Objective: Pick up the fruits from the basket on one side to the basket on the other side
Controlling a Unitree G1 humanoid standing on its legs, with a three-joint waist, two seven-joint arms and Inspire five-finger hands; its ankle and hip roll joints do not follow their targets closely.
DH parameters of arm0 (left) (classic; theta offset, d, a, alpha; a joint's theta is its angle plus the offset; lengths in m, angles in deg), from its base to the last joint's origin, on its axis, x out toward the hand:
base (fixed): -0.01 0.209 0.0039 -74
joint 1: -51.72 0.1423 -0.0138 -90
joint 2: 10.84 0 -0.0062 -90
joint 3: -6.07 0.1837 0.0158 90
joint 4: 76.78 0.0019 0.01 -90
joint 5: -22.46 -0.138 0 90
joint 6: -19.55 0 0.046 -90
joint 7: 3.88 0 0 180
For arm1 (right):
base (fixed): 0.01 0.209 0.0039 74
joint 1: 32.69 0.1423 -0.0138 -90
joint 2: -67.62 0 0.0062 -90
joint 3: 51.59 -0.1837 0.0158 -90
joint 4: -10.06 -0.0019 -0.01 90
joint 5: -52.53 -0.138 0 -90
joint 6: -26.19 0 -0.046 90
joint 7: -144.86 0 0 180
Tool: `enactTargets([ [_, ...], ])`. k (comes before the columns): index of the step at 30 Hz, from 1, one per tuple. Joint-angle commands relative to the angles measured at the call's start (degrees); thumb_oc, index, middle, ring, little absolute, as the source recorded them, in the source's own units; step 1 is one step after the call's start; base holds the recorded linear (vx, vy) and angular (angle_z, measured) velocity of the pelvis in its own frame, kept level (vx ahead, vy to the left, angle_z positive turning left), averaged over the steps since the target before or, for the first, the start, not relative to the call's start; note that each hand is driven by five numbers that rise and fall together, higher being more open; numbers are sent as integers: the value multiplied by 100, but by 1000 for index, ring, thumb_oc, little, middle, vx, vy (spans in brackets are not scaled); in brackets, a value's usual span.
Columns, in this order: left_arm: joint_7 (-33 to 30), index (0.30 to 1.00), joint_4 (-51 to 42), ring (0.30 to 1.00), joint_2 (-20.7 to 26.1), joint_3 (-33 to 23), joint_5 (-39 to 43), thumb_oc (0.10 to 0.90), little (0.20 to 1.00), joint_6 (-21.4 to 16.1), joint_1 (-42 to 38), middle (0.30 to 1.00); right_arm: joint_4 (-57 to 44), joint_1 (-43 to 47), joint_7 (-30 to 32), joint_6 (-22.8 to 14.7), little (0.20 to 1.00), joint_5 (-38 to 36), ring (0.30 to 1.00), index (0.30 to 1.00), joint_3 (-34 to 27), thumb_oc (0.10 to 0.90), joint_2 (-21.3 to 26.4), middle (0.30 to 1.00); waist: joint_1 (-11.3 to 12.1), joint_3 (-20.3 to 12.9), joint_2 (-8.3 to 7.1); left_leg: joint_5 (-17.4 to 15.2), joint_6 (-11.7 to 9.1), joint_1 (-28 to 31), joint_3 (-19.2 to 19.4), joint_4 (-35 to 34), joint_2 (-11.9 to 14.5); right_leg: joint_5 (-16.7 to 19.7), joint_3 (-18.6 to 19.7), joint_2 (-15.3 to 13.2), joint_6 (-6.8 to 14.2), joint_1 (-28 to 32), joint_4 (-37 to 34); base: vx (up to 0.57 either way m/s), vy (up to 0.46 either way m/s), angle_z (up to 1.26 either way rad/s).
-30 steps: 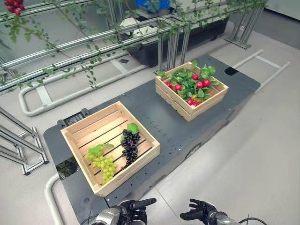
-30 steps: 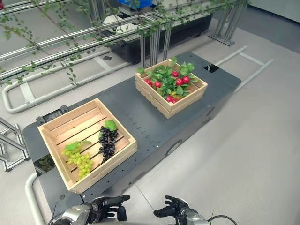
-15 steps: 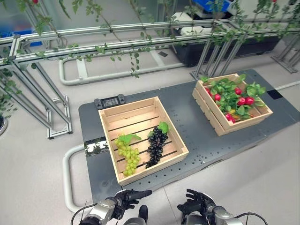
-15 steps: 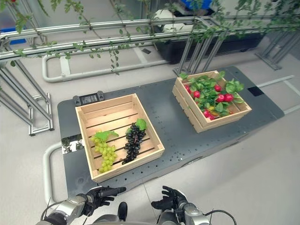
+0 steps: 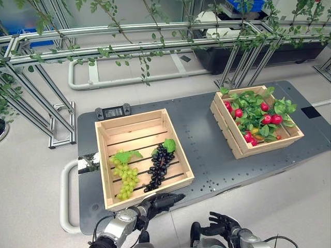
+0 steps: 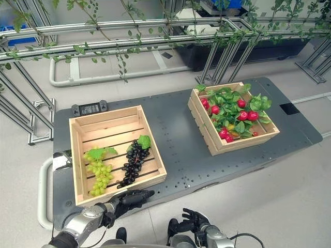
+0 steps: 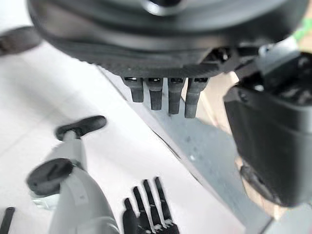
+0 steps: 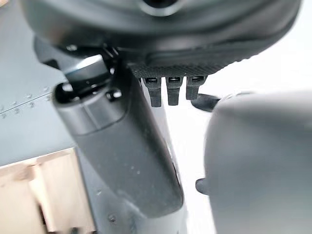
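— Where do we see the fruits?
— The green grapes [image 5: 124, 178] and black grapes [image 5: 159, 168] lie side by side in the left crate [image 5: 103, 160]. The red fruits [image 5: 269, 118] sit among leaves in the right crate [image 5: 223, 125], well apart, both on the grey platform [image 5: 201, 134].
— And our hands?
— The left hand [image 5: 161, 201] reaches with straight fingers just before the left crate. The right hand [image 5: 221, 227] is low, fingers loosely spread, holding nothing.
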Motion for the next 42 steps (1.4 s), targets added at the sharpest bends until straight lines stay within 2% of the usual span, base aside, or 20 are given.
enactTargets([
  [1,370,900,-903,900,209,194,-191,800,900,-785,-499,900,-200,-85,170,-103,900,-275,900,900,-109,800,165,900,15,-144,168,-10,134,-254,440,104,-89,18,122,-224,221,-163,12,-42,78,31],
  [3,357,900,-1344,900,391,146,-165,800,900,-912,-549,900,-169,-91,143,-146,900,-303,900,900,-135,800,221,900,12,-135,225,-18,145,-270,383,47,-128,17,137,-238,234,-201,12,-5,78,7],
  [4,520,900,-2045,900,637,4,-141,800,900,-968,-534,900,-212,-170,78,-133,900,-302,900,900,-211,800,263,900,20,-144,272,-50,164,-287,330,47,-165,7,156,-259,248,-202,12,16,79,4],
  [6,587,900,-2461,900,790,-107,-152,800,900,-1055,-501,900,-266,-221,26,-132,900,-275,900,900,-241,800,288,900,25,-144,294,-72,175,-286,319,47,-184,-1,154,-273,260,-200,12,20,63,2],
  [7,656,900,-3073,900,1114,-292,-93,800,900,-1364,-440,900,-334,-332,-14,-145,900,-232,900,900,-272,800,316,900,39,-153,327,-93,189,-301,265,47,-221,2,169,-293,270,-201,12,18,59,3],
  [9,501,900,-3470,900,1357,-470,-143,800,900,-1639,-439,900,-356,-406,-41,-172,900,-194,900,900,-295,800,324,900,61,-166,346,-102,196,-317,213,47,-244,10,153,-319,286,-199,12,14,36,4],
  [11,103,900,-3727,900,1556,-711,-236,800,900,-1941,-467,900,-303,-452,-49,-242,900,-223,900,900,-311,800,320,900,92,-176,361,-125,199,-325,184,47,-267,18,130,-351,300,-199,12,6,13,2],
  [14,-432,900,-3977,900,1646,-1272,-342,800,900,-2162,-402,900,-248,-571,-38,-364,900,-212,900,900,-412,800,256,900,137,-194,365,-159,203,-324,162,47,-288,14,131,-379,311,-204,12,12,19,2],
  [18,-555,900,-4052,900,1628,-1749,-233,800,900,-2297,-292,900,-263,-727,-63,-428,900,-146,900,900,-502,800,202,900,178,-184,342,-177,191,-325,152,47,-292,9,115,-389,307,-209,12,9,3,3],
  [20,-950,900,-4050,900,1624,-1873,-649,800,900,-2384,-277,900,-273,-736,-86,-411,900,-145,900,900,-524,800,216,900,184,-150,334,-171,182,-334,142,47,-292,8,119,-380,300,-218,12,12,7,7],
  [23,-1846,900,-3888,900,1705,-1985,-1260,800,900,-2182,-331,900,-250,-731,-105,-440,900,-159,900,900,-520,800,241,900,171,-97,324,-166,180,-327,137,47,-285,-15,116,-377,294,-232,41,0,0,0],
  [27,-2397,900,-3459,900,1785,-2105,-1629,800,900,-1873,-359,900,-321,-693,-110,-539,900,-303,900,900,-498,800,285,900,159,63,300,-124,171,-401,157,47,-274,-83,144,-351,263,-349,143,-18,5,1],
  [32,-3640,900,-2883,900,1658,-1903,-1967,800,900,-1517,-624,900,-511,-486,-76,-628,900,-479,900,900,-381,800,365,900,133,388,234,-115,157,-665,147,273,-247,-143,179,-342,215,-605,356,-69,8,4],
  [34,-3991,900,-2655,900,1559,-1803,-2032,800,900,-1256,-751,900,-576,-440,-62,-610,900,-507,900,900,-329,800,372,900,124,464,203,-118,148,-741,143,331,-231,-151,190,-337,203,-659,380,-20,-3,1],
  [36,-4239,900,-2408,900,1469,-1684,-2137,800,900,-1122,-876,900,-615,-397,-33,-616,900,-519,900,900,-267,800,358,900,110,529,175,-110,146,-785,146,349,-219,-159,204,-318,191,-694,392,-19,-3,-1],
  [38,-4601,900,-1996,900,1284,-1444,-2205,800,900,-718,-1148,900,-693,-279,35,-620,900,-584,900,900,-121,800,340,900,68,671,101,-99,142,-888,147,419,-206,-187,249,-274,165,-797,461,-51,-11,1],
  [42,-4736,900,-1613,900,1063,-1080,-2058,800,900,-241,-1551,900,-865,-146,141,-541,900,-698,900,900,-3,800,353,900,-1,868,39,-93,134,-1038,101,564,-209,-222,316,-234,144,-930,597,-38,-2,1],
])
